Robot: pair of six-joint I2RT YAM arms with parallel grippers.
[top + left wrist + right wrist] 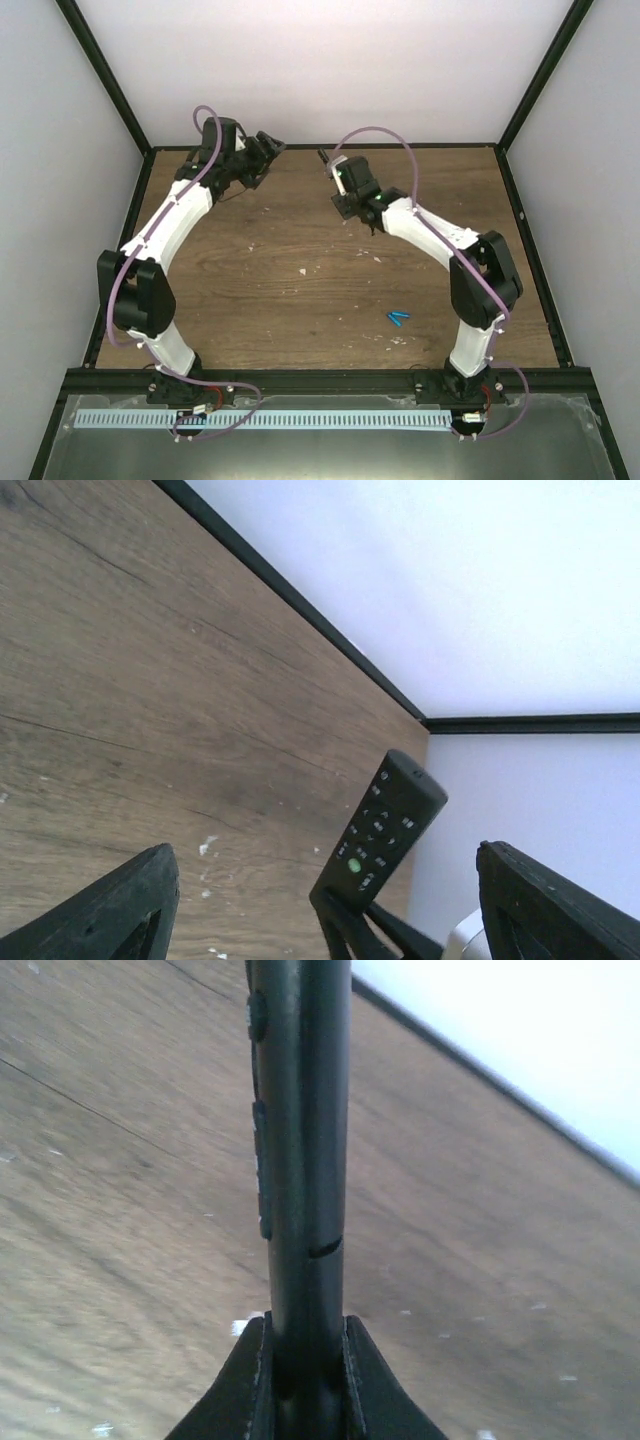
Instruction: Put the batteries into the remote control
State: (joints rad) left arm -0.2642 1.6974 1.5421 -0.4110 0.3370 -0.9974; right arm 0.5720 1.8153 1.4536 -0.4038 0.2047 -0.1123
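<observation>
Clamped narrow, the right fingers (238, 1395) hold one end of the remote control (300, 1160). That gripped end is hidden between them. The right wrist view shows only the thin side edge of the remote, with a few buttons as bumps along its left, and the frame's top edge cuts off its far end. The left fingers (110, 910) are spread wide with nothing between them, and their tips show at the lower left and lower right of the left wrist view. From there the button face can be seen, with a green button (354, 866) close to the right fingers. The back of the remote is not in view. In the top view the remote is hard to tell from the black fingers around it. Its long axis runs straight out from the right fingers, in line with them. It is held up off the table (280, 290), with its free end pointing toward the left fingers, near them but not touching. In the left wrist view it leans up and to the right. The batteries (398, 318) lie on the table well apart from both pairs of fingers, back toward the right arm's base. Their ends meet in a narrow V, and they are too small to show more. The count is one remote, two batteries and two pairs of fingers. Several white flecks (303, 270) are scattered on the table.
</observation>
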